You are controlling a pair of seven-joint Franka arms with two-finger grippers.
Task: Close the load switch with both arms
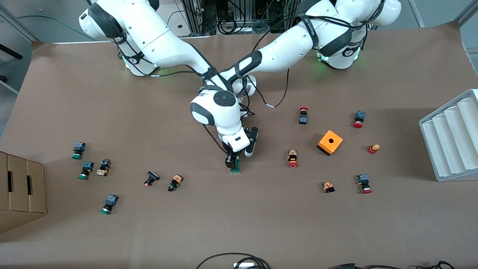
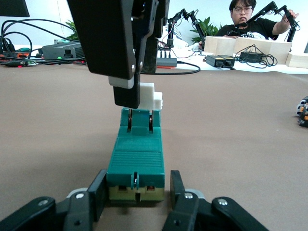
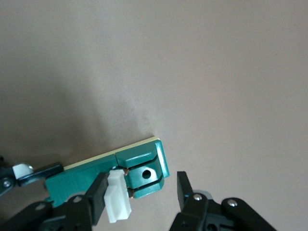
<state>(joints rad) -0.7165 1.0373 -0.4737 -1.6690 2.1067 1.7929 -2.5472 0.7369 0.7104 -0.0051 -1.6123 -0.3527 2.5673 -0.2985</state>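
Observation:
The green load switch lies flat mid-table. In the left wrist view the load switch has its end between the fingers of my left gripper, which is open and low on the table; one finger is against its side and the other stands a little apart. My right gripper comes down from above, open, astride the end of the switch nearer the front camera, with one finger against the raised white lever. In the front view the right gripper covers that spot and the left gripper is hidden under the right wrist.
Red- and green-capped push buttons are scattered toward both ends of the table. An orange box with a hole and a white ribbed rack are toward the left arm's end. A cardboard box is at the right arm's end.

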